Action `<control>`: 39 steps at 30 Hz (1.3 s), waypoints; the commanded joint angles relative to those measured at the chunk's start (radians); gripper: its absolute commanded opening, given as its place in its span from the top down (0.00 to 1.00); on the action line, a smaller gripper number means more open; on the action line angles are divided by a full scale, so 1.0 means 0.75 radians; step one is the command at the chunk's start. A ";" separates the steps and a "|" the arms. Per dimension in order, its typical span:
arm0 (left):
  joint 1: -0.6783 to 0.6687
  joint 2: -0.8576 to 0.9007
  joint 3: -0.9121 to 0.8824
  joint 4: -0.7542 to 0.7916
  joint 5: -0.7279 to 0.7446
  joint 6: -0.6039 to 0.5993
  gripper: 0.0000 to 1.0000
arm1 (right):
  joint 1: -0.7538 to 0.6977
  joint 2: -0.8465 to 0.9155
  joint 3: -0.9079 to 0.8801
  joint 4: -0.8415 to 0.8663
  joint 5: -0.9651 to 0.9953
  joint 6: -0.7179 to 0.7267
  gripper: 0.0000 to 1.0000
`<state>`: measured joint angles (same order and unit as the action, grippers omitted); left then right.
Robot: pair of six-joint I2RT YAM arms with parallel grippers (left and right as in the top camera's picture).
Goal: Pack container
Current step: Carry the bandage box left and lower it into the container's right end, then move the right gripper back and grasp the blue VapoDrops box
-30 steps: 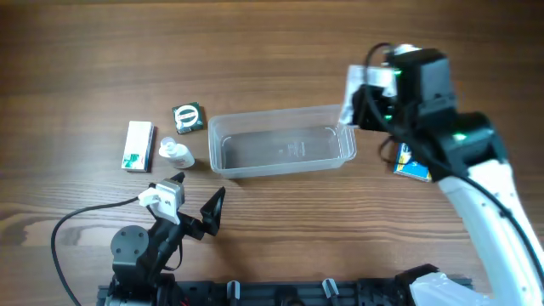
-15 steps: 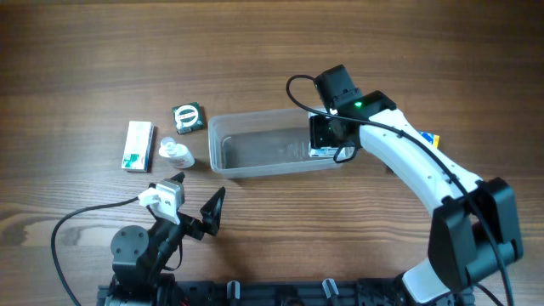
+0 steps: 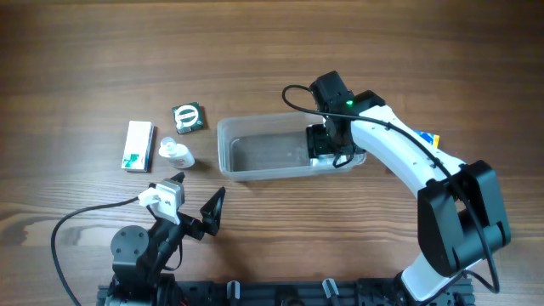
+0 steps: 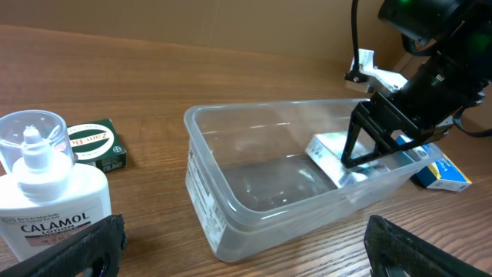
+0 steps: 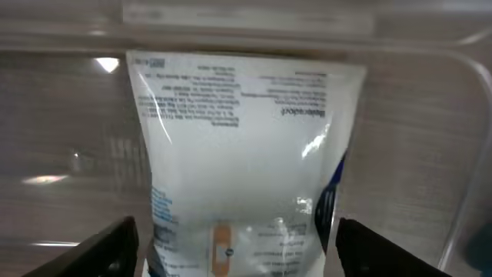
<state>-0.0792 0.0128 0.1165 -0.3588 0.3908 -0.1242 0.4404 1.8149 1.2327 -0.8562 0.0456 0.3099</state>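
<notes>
The right gripper is down inside the right end of the container; its fingers are spread wide, one to each side of a white packet; the right wrist view does not settle whether the pads touch the packet's edges, though nothing looks squeezed. Seen from the left wrist, the packet is low in the tub, tilted towards the right end wall.

The container is a clear, long tub in the middle of the table, its length running left to right; apart from the packet it looks bare.

Just beyond its right end, part of a blue box shows from behind the right arm. To the left of the tub, apart from it, are a small green box on the far side, a white bottle standing nearer, and a white-and-green carton furthest left.

The left gripper hangs at the near edge by its base, jaws spread, holding nothing.

As a judgement: the packing is in its early part; one item is in, or all but in; four remain outside; the blue box suits the right arm, the three on the left the left arm.
</notes>
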 commanded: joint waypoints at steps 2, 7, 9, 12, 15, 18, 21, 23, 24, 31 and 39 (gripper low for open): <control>0.006 -0.013 -0.008 0.004 0.007 0.007 0.00 | 0.000 -0.042 0.023 -0.006 0.060 -0.024 0.16; 0.006 -0.013 -0.008 0.004 0.007 0.007 0.00 | -0.001 -0.241 0.122 -0.021 0.071 -0.024 0.22; 0.006 -0.013 -0.008 0.003 0.007 0.007 0.00 | -0.007 -0.346 0.123 -0.028 0.164 0.025 0.25; 0.006 -0.013 -0.008 0.003 0.007 0.007 0.00 | -0.074 -0.472 0.123 -0.072 0.335 0.114 0.21; 0.006 -0.013 -0.008 0.003 0.007 0.007 0.00 | -0.225 -0.547 0.123 -0.126 0.340 0.115 0.00; 0.006 -0.013 -0.008 0.003 0.007 0.007 0.00 | -0.424 -0.549 0.115 -0.167 0.285 0.114 0.00; 0.006 -0.013 -0.008 0.004 0.007 0.007 0.00 | -0.627 -0.520 0.054 -0.164 0.154 0.096 0.00; 0.006 -0.013 -0.008 0.004 0.007 0.007 0.00 | -0.721 -0.483 0.004 -0.162 0.084 0.070 0.00; 0.006 -0.013 -0.008 0.003 0.007 0.007 0.00 | -0.767 -0.449 -0.026 -0.164 0.063 0.065 0.00; 0.006 -0.013 -0.008 0.003 0.007 0.007 0.00 | -0.805 -0.238 -0.131 -0.130 -0.087 -0.101 0.00; 0.006 -0.013 -0.008 0.004 0.007 0.007 0.00 | -0.805 -0.036 -0.240 0.020 0.014 -0.053 0.00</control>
<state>-0.0792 0.0128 0.1165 -0.3584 0.3908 -0.1242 -0.1680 1.7386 1.0813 -0.8692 0.0433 0.2607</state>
